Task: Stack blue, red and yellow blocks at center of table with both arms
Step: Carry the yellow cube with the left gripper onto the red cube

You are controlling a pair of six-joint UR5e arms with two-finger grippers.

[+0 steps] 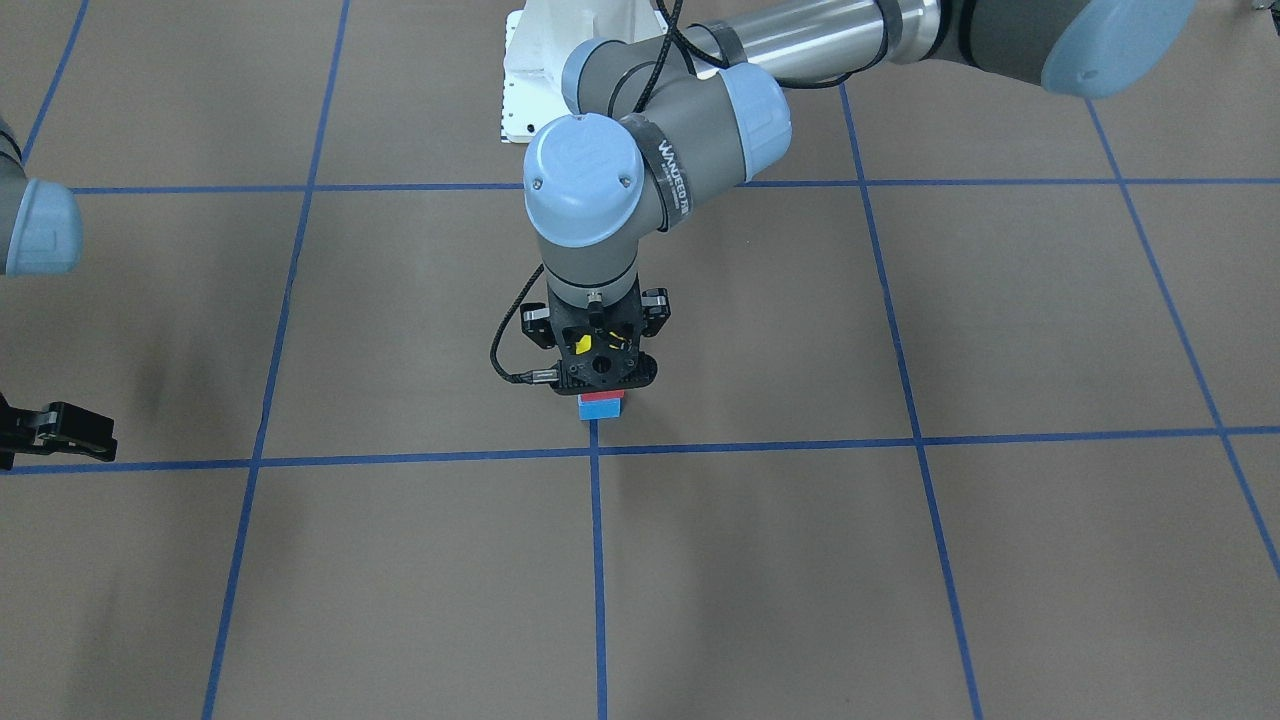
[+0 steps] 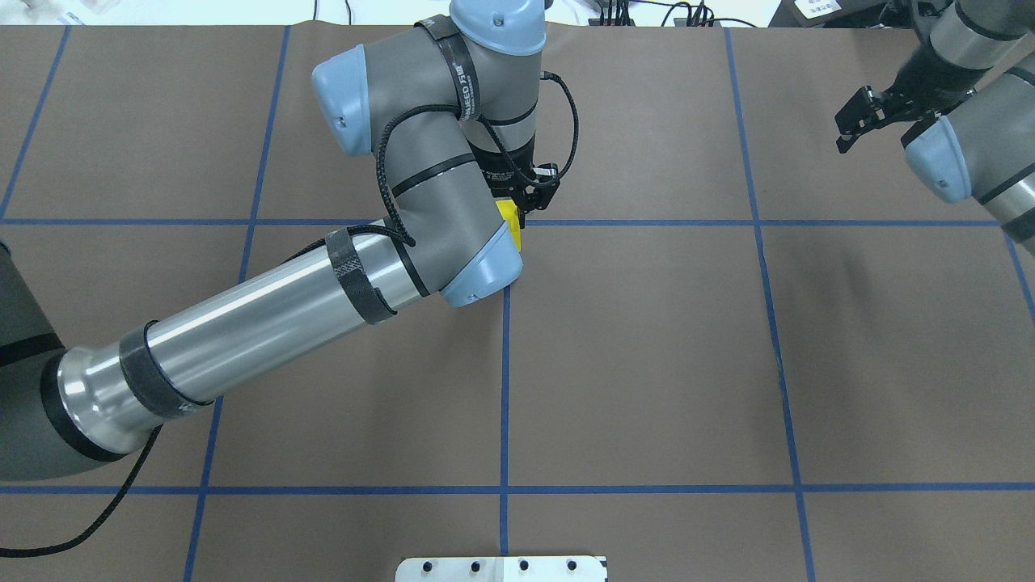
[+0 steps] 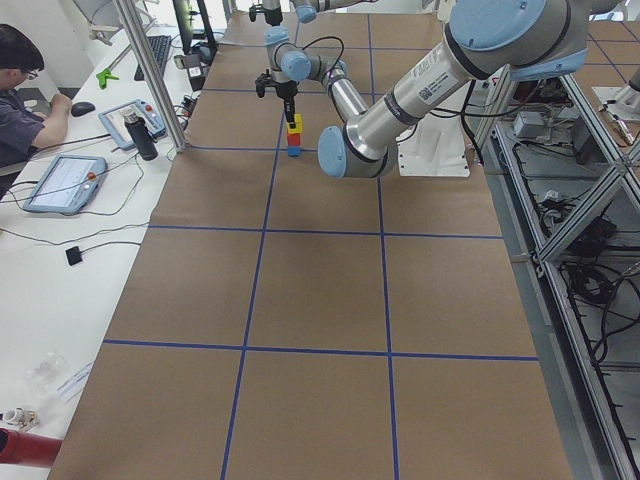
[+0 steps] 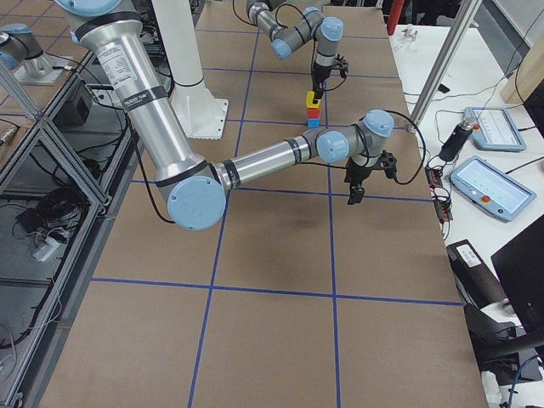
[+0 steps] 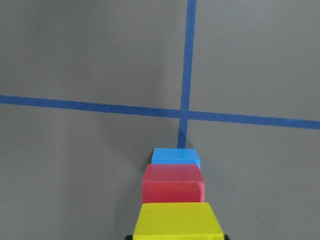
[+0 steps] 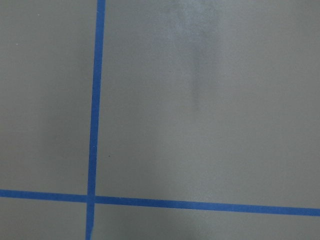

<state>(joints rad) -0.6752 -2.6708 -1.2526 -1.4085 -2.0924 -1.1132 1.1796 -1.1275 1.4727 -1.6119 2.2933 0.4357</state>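
Note:
A stack stands at the table's centre crossing: blue block (image 5: pixel 176 156) at the bottom, red block (image 5: pixel 173 183) on it, yellow block (image 5: pixel 176 225) on top. The stack also shows in the exterior left view (image 3: pixel 294 136) and the exterior right view (image 4: pixel 313 110). My left gripper (image 1: pixel 600 385) hangs straight down over the stack, shut on the yellow block (image 2: pixel 511 223), which rests on the red one. Its fingertips (image 5: pixel 129 236) just show beside the yellow block. My right gripper (image 2: pixel 853 121) is open and empty, far off to my right above the table (image 1: pixel 100 438).
Brown table cover with a grid of blue tape lines (image 2: pixel 504 388). The white robot base plate (image 2: pixel 501 568) sits at the near edge. In the exterior left view an operator (image 3: pixel 20 90), tablets and a bottle are at a side desk.

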